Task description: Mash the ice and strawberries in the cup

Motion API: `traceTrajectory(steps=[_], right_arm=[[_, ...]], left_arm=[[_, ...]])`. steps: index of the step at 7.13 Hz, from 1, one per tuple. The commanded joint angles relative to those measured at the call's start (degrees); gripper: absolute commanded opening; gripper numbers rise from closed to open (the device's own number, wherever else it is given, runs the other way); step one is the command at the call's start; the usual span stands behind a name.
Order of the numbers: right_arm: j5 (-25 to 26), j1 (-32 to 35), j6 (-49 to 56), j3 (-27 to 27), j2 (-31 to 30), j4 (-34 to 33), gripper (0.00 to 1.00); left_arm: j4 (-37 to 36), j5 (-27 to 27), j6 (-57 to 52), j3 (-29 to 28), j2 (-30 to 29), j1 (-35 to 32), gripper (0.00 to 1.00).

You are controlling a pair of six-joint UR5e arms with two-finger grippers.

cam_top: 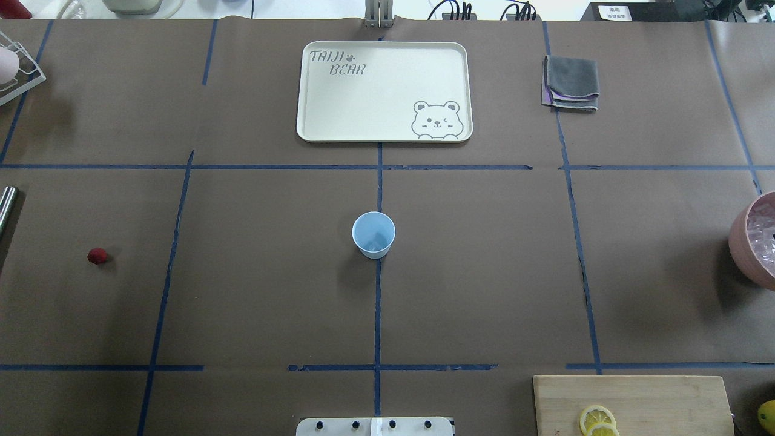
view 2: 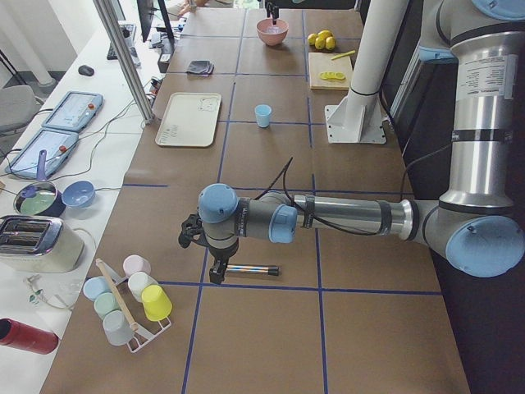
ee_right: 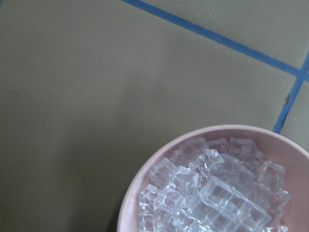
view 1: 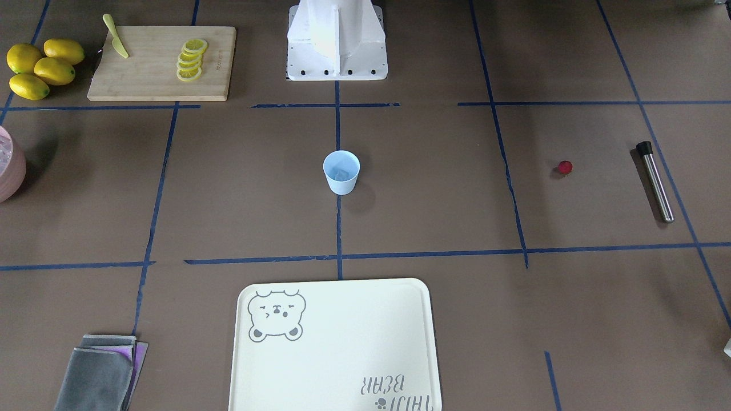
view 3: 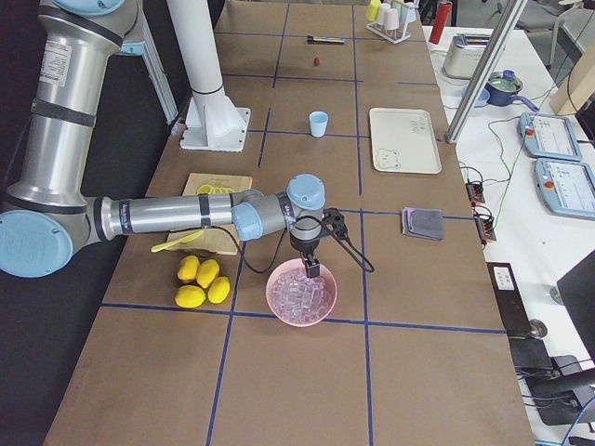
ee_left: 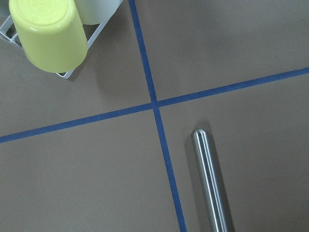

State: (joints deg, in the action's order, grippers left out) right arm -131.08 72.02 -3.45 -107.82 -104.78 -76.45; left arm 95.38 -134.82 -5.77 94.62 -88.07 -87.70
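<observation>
The pale blue cup (view 1: pixel 341 171) (cam_top: pixel 373 234) stands upright at the table's middle; something clear, perhaps one ice cube, lies at its bottom. The strawberry (view 1: pixel 565 166) (cam_top: pixel 97 256) lies alone on the robot's left side. Ice (ee_right: pixel 212 193) fills the pink bowl (view 3: pixel 302 293) (cam_top: pixel 751 242) on the robot's right. My right gripper (view 3: pixel 311 269) hangs just over that ice. My left gripper (view 2: pixel 215 275) points down at the end of a steel muddler (view 2: pixel 246 269) (ee_left: pixel 208 179) (view 1: pixel 655 181). Both grippers show in the left and right table views, but I cannot tell whether they are open or closed.
A cream bear tray (cam_top: pixel 383 91) and folded grey cloths (cam_top: pixel 570 82) lie at the far side. A wooden board (view 1: pixel 163 63) holds lemon slices and a yellow knife, with whole lemons (view 1: pixel 43 67) beside it. A rack of coloured cups (view 2: pixel 131 295) stands near the left gripper.
</observation>
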Motion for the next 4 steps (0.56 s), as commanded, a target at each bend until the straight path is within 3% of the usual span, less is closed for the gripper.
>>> traceTrajectory(steps=[1, 4], right_arm=[[0.3, 0.1, -5.0, 1.5, -0.7, 0.7, 0.96], [2.2, 0.0, -4.8, 3.0, -1.6, 0.8, 0.86]], left_arm=[[0.1, 0.0, -0.1, 0.0, 0.0, 0.2, 1.00], [0.1, 0.0, -0.1, 0.0, 0.0, 0.2, 1.00]])
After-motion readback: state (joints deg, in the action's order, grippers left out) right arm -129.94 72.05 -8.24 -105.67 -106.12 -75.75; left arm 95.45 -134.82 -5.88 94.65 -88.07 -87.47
